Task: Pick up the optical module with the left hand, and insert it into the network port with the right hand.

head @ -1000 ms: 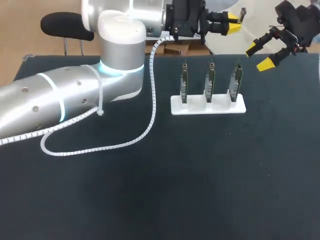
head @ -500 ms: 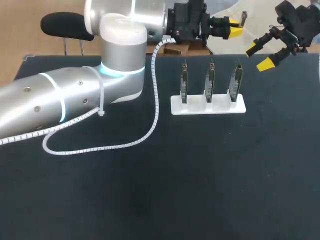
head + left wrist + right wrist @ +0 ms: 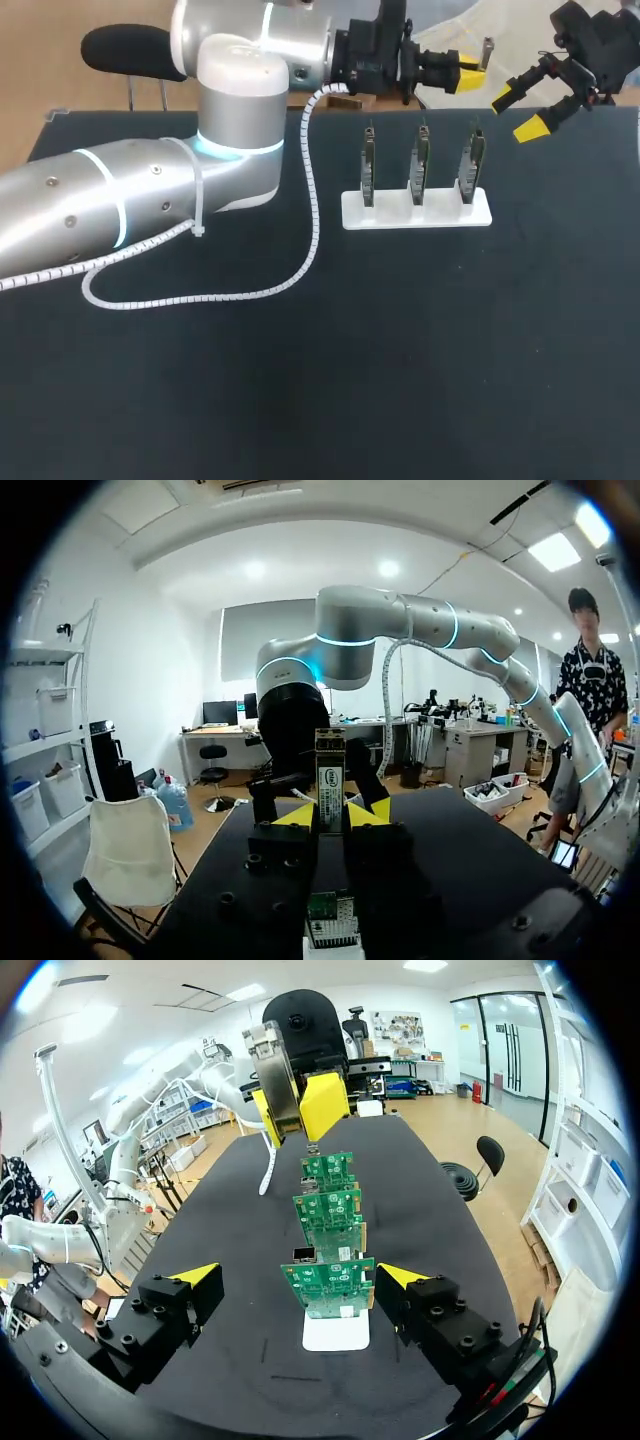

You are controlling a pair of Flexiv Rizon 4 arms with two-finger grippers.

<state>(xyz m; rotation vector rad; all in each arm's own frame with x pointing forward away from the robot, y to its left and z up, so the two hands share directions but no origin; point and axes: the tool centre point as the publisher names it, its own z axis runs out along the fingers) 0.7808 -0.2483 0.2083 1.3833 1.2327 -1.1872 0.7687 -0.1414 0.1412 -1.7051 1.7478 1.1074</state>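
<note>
Black surface (image 3: 300, 380) holds three boards (image 3: 418, 165) at far middle, and above its far edge the left pincer (image 3: 465, 62) clamps the seemingly light, rigid module (image 3: 485, 49), whose free end suits the wide-open, empty right pincer (image 3: 518, 112).

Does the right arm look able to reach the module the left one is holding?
Probably yes: the optical module sticks out beyond the left arm's jaws, and the right arm's open jaws hang close by with nothing between them.
</note>
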